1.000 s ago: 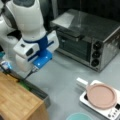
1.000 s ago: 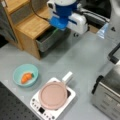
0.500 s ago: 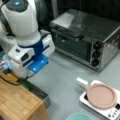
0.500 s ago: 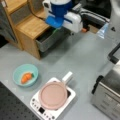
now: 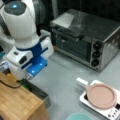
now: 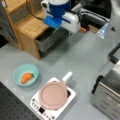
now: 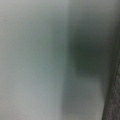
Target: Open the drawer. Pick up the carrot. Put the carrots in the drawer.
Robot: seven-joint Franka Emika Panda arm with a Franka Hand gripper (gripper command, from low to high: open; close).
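Observation:
The drawer [image 5: 39,91] [image 6: 49,40] is a dark grey tray that stands partly out of the wooden-topped cabinet [image 5: 15,101] [image 6: 30,25]. My gripper [image 5: 25,81] [image 6: 56,29] hangs over the drawer's open part, its fingertips still well above the tray and mostly hidden under the white and blue hand. The carrot [image 6: 26,77], small and orange, lies in a teal bowl [image 6: 17,71] on the table, well away from the gripper. The wrist view shows only a blurred grey surface close up.
A silver toaster oven [image 5: 87,42] [image 6: 107,90] stands on the grey table. A pink pan [image 5: 101,96] [image 6: 53,95] sits on a white cooker [image 5: 83,98] [image 6: 35,105]. The teal bowl's rim [image 5: 77,116] shows at a front view's bottom.
The hand has shifted a little toward the cabinet, staying over the drawer. The carrot and bowl have not moved.

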